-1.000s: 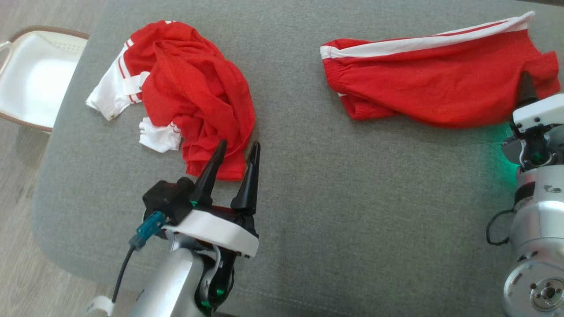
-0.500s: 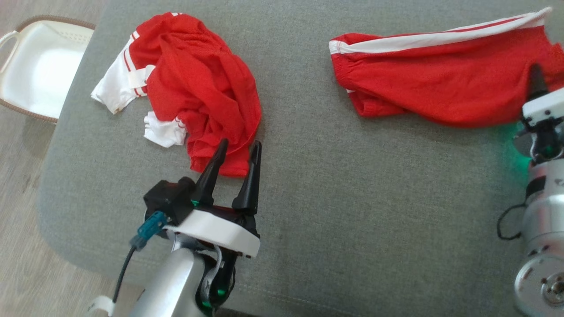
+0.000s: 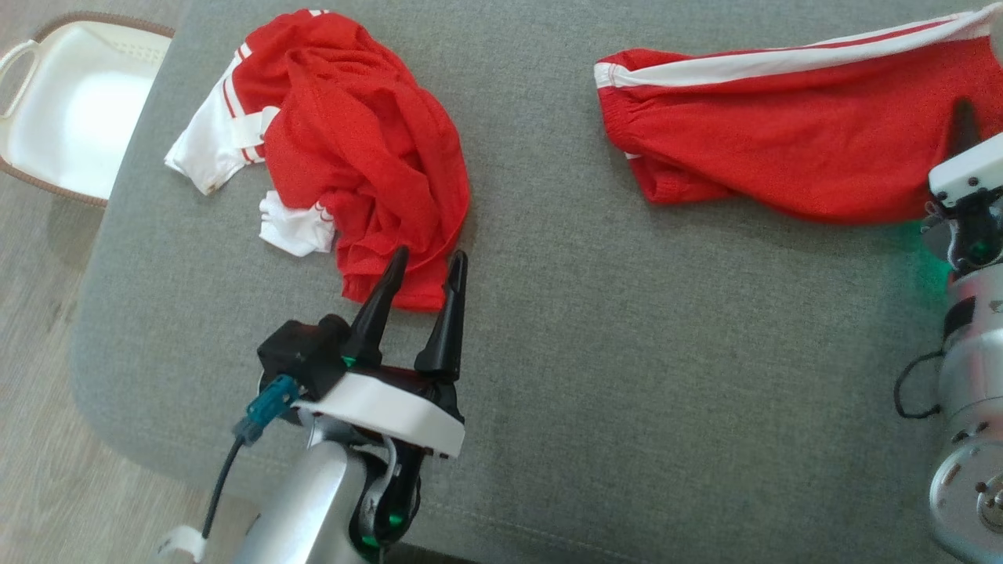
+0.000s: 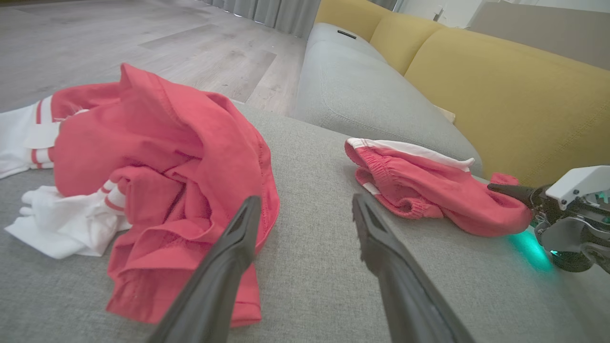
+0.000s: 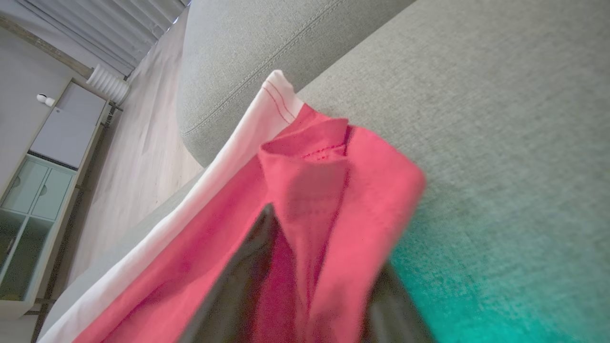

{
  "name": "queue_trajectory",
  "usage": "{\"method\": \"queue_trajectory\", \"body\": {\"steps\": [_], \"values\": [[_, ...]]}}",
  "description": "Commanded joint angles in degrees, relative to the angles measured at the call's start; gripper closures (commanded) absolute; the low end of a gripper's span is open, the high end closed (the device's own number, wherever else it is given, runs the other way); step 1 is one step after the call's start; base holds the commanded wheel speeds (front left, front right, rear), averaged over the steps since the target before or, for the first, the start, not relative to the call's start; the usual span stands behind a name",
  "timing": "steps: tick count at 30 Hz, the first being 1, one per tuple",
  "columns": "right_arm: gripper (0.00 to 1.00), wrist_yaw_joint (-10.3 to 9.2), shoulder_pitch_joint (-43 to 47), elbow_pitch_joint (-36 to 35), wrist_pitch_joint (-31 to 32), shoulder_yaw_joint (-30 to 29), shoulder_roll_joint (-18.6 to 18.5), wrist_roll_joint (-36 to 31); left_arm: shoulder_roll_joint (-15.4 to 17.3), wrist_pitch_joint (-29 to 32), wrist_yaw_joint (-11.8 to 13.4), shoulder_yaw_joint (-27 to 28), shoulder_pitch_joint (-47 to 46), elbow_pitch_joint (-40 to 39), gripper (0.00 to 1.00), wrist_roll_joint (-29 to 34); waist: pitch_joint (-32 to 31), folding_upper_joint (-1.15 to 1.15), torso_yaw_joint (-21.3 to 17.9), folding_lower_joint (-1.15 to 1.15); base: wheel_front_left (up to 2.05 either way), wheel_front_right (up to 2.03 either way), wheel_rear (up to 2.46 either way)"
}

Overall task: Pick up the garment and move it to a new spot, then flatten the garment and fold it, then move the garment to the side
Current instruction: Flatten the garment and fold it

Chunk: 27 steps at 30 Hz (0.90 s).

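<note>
The garment [image 3: 360, 149] lies crumpled at the far left of the grey cushion [image 3: 627, 352], red with white sleeves poking out at its left; its lettering is hidden in the folds. My left gripper [image 3: 430, 253] is open, with its fingertips over the garment's near hem and nothing between them. In the left wrist view, the garment [image 4: 157, 166] sits left of the open left gripper [image 4: 306, 199]. My right gripper [image 3: 962, 125] is closing on the smaller red garment [image 3: 783, 149], whose fold is between the fingers of the right gripper [image 5: 314, 247].
A white basket [image 3: 70, 110] stands on the wooden floor past the cushion's left edge. The smaller red garment [image 4: 429, 195] with white trim is spread at the far right. A yellow sofa back [image 4: 500, 85] rises behind. Bare cushion lies between the two garments.
The whole head picture has shifted a little, so the camera moved. The right gripper, now closing on the smaller red garment, has drifted right and up. The left gripper stays open.
</note>
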Motion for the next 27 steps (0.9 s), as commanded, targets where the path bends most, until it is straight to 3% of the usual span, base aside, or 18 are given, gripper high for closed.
{"method": "queue_trajectory", "body": {"steps": [1, 18, 27], "values": [[1.00, -0.05, -1.76, -0.84, -0.71, 1.49, 0.10, -0.58, 0.42, -0.70, 0.24, 1.61, -1.72, -1.76, 0.00, -0.55, -0.25, 0.00, -0.10, 0.00, 0.00, 0.00, 0.00], [1.00, -0.05, 7.06, -0.46, -9.80, -2.14, -0.13, -0.25, 0.42, -0.70, -0.52, 3.57, 1.50, -0.23, 0.00, 1.21, -7.88, 0.00, -6.07, 0.00, 0.00, 0.00, 0.00], [1.00, -0.05, 16.99, -5.98, -10.69, -8.22, 2.84, -1.15, 0.42, -0.70, -1.10, 5.66, 3.80, 0.21, 0.00, 2.49, -12.06, 0.00, -10.55, 0.00, 0.00, 0.00, 0.00]]}}
